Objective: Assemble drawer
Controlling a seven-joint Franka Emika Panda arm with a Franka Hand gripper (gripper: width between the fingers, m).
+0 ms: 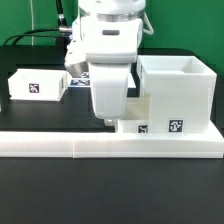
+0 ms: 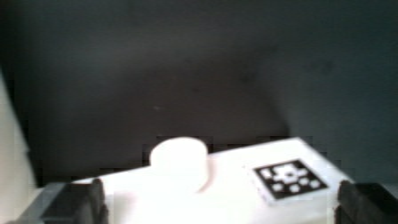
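Note:
The drawer (image 1: 133,126) is a low white box with a tag. It sits at the foot of the tall white housing (image 1: 176,85), on the exterior view's left side of it. It is partly inside. In the wrist view the drawer's white face (image 2: 196,195) shows its round knob (image 2: 175,156) and tag (image 2: 290,178). My gripper (image 1: 105,117) is lowered right at the drawer's outer end. In the wrist view the gripper (image 2: 222,205) has its dark fingers (image 2: 71,205) wide apart on either side of the drawer's face. The jaws are open, not clamped.
A second small white box with a tag (image 1: 35,85) lies at the exterior view's left on the black table. A long white ledge (image 1: 110,148) runs along the front. Black cables lie at the back left.

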